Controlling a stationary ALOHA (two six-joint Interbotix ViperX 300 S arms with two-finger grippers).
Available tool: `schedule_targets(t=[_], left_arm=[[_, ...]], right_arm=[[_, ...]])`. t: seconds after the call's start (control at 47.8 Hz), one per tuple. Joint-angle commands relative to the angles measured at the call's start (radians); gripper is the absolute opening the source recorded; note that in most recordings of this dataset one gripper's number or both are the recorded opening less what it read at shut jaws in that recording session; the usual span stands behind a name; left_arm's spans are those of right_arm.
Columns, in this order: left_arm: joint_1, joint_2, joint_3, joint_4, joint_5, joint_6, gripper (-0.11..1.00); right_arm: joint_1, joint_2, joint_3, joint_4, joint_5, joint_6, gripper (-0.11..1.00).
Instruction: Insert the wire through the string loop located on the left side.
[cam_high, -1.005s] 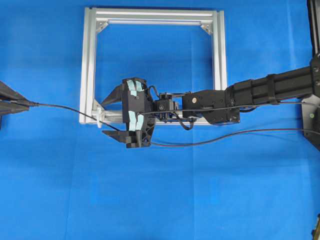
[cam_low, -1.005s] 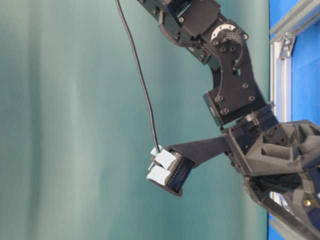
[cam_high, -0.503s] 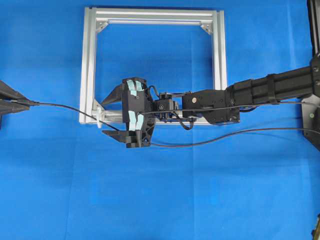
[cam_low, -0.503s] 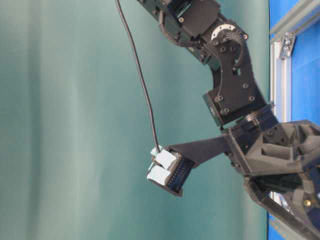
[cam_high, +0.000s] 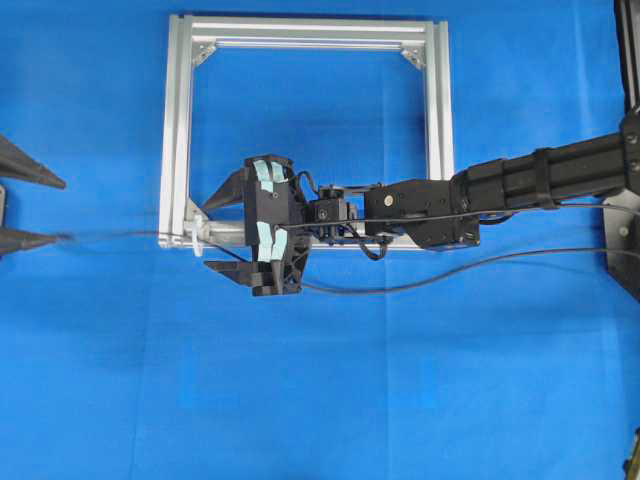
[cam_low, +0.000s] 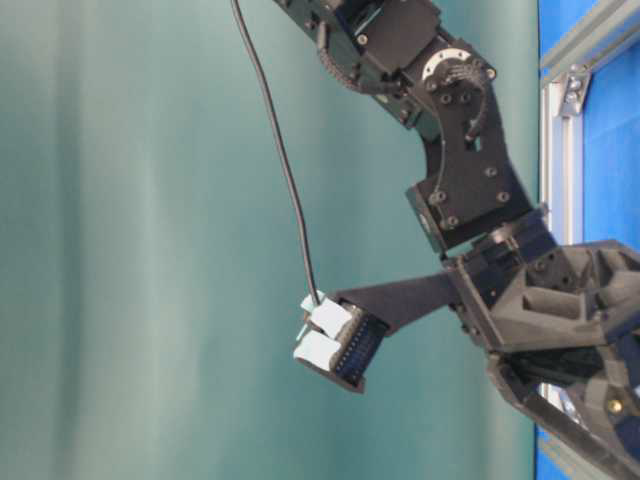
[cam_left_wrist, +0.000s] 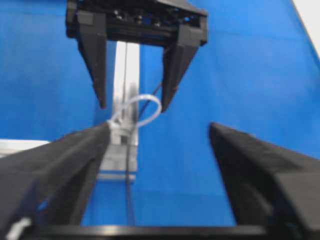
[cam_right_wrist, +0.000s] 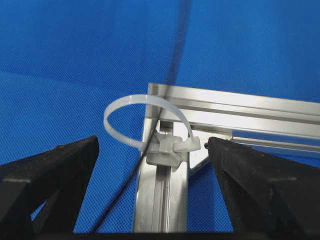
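The thin black wire (cam_high: 420, 280) comes from the right, passes under my right gripper and runs through the white string loop (cam_high: 195, 238) at the frame's lower-left corner. Its left stretch (cam_high: 110, 237) looks blurred and ends beside the lower finger of my left gripper (cam_high: 20, 205), which stands open and holds nothing. In the left wrist view, the wire (cam_left_wrist: 131, 185) lies between the spread fingers, ahead of the loop (cam_left_wrist: 142, 107). My right gripper (cam_high: 215, 232) is open, straddling the loop (cam_right_wrist: 135, 107) and the wire (cam_right_wrist: 120, 200).
The square silver aluminium frame (cam_high: 175, 120) lies flat on the blue cloth, with the right arm (cam_high: 520, 185) stretched across its lower bar. The table-level view shows the arm's links (cam_low: 470, 200) and one taped finger.
My left gripper has opened and let go of the wire's end. The wire's left stretch has shifted and now looks blurred. The right arm has not moved.
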Motion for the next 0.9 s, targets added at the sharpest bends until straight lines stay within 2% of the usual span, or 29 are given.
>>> schedule_targets(t=[0.0,0.063,0.23,0.88], left_arm=[[0.006,0.011,-0.011,0.002,-0.009,0.0,0.83],[0.008,0.011,-0.009,0.002,-0.008,0.0,0.9],[0.008,0.011,-0.011,0.002,-0.006,0.0,0.83],[0.043,0.009,-0.008,0.002,-0.041,0.015,0.84]], right_arm=[[-0.002,-0.038,-0.023,0.003,-0.005,0.002,0.95],[-0.002,-0.038,-0.025,0.002,-0.005,0.002,0.95],[0.0,-0.049,-0.023,0.003,-0.002,0.003,0.95],[-0.021,-0.281,-0.025,0.003,0.146,0.003,0.95]])
